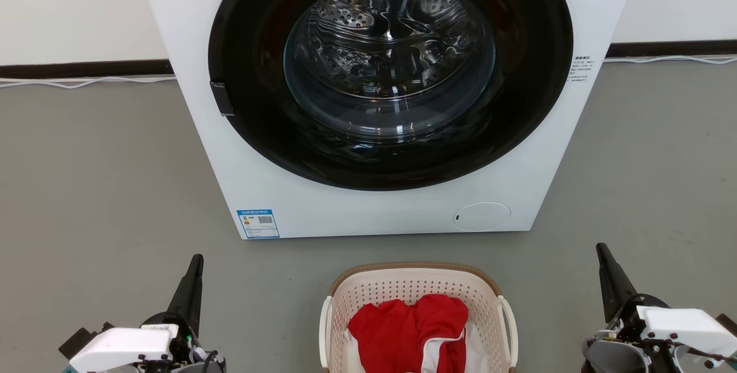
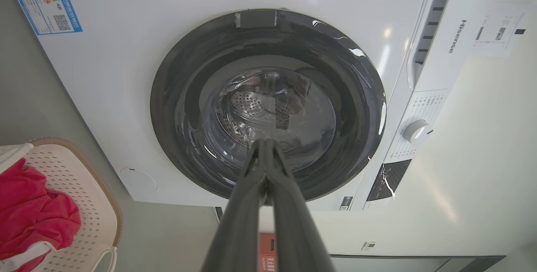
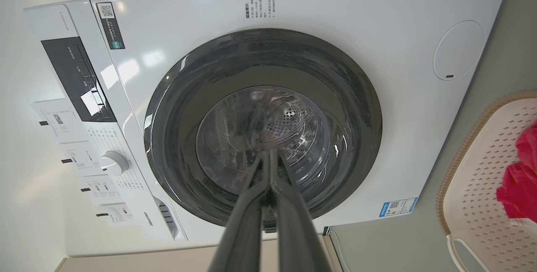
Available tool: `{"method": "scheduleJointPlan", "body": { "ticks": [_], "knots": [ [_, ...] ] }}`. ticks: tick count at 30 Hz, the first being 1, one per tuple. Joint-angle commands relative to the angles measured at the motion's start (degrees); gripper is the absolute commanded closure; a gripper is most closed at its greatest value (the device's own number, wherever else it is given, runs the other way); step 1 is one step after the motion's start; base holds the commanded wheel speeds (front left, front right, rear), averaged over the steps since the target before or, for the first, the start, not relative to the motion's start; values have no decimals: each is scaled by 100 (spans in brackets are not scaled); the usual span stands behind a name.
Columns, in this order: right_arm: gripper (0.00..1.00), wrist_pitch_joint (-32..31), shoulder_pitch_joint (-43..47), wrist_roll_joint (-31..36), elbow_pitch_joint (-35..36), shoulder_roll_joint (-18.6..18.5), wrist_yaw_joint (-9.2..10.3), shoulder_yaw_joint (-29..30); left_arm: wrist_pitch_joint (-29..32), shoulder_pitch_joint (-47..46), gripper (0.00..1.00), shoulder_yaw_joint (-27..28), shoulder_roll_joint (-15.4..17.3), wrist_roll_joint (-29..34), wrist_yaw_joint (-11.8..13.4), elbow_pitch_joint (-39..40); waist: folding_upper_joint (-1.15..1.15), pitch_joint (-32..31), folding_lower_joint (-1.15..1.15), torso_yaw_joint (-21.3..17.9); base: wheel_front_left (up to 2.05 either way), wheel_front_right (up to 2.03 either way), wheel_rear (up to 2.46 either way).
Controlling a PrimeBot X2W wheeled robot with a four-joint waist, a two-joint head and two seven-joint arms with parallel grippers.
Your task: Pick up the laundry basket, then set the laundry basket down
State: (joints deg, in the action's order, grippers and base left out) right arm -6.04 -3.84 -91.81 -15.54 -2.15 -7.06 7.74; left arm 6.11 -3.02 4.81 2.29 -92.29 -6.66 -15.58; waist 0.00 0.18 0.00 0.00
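**Head view.** From my remote station, I saw the laundry basket (image 1: pixel 414 268) standing on the grey floor (image 1: pixel 103 189) at bottom centre. It sat just in front of the white washing machine (image 1: pixel 368 217) without touching it, and a red garment (image 1: pixel 409 327) with white trim was heaped inside. My left claw (image 1: pixel 197 259) rose at lower left and my right claw (image 1: pixel 600 248) at lower right. Each had its two dark fingers pressed together into one point, pinching nothing, and each stood well apart from the basket's white loop handles. The steel drum showed behind the glass of the machine's round door (image 1: pixel 391 73).

**Left wrist view.** The left claw (image 2: pixel 264 144) was drawn tight, fingertips meeting with nothing between them, in line with the door glass (image 2: pixel 272 112). The laundry basket (image 2: pixel 100 205) lay in the lower left corner of this view with the red garment (image 2: pixel 33 213) inside. A blue label (image 2: pixel 49 11) marked the machine's front panel and a white dial (image 2: pixel 416 131) showed at right.

**Right wrist view.** The right claw (image 3: pixel 268 154) was likewise pressed together and empty-tipped before the door (image 3: pixel 260 129). The laundry basket (image 3: pixel 474 188) sat at the right edge on the floor beside the machine, with the red garment (image 3: pixel 520 179) partly in frame. The dial (image 3: pixel 114 163) showed at left.
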Motion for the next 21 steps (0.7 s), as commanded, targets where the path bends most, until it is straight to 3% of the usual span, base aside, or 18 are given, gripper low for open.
{"method": "scheduleJointPlan", "body": {
  "ticks": [1, 11, 12, 21],
  "knots": [
    [100, -43, -234, -38, 152, -73, -43, -125, 42, -317, 100, 177, 60, 17, -82, 155, 0, 0, 0, 0, 0, 0, 0],
    [100, -43, -234, -38, 152, -73, -43, -125, 42, -317, 100, 177, 59, 18, -82, 155, 0, 0, 0, 0, 0, 0, 0],
    [0, 1, 10, 2, -17, 3, 0, -1, -2, 10, 0, 0, -3, -1, 5, -17, 0, 0, 0, 0, 0, 0, 0],
    [0, 92, 171, 38, -72, 32, -1, -68, -117, 119, 0, -87, -41, 29, 5, -177, 0, -10, 13, -2, 0, 0, 0]
  ]
}}
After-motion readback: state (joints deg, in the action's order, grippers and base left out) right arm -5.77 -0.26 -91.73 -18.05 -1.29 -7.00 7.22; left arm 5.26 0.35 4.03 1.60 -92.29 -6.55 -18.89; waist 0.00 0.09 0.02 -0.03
